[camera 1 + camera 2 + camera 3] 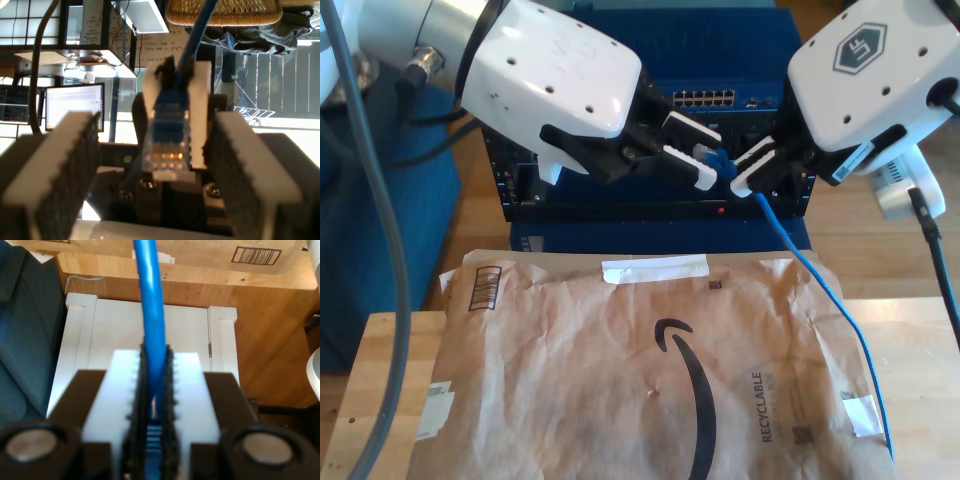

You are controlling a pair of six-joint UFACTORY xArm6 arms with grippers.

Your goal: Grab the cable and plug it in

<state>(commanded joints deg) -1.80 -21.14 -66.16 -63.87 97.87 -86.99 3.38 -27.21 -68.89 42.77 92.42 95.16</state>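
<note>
Handover in mid-air, judged as the step in hand: cable (800,255) pinched in my second tool (752,168), jaws clenched on the blue cord just behind its clear plug (167,145). Plug end poking out between the spread pads of my first tool (693,152), released and holding nothing, a gap showing on either side of the plug. Rest of the cord trailing down over the brown paper mailer (650,370) on the desk (380,380), toward the exterior view's right. Behind both tools, a dark network switch (705,98) with a row of ports (probably the target). Next move, most likely: close my first tool squarely on the plug body, hold it straight, then let go with my second tool and line up with a port.
</note>
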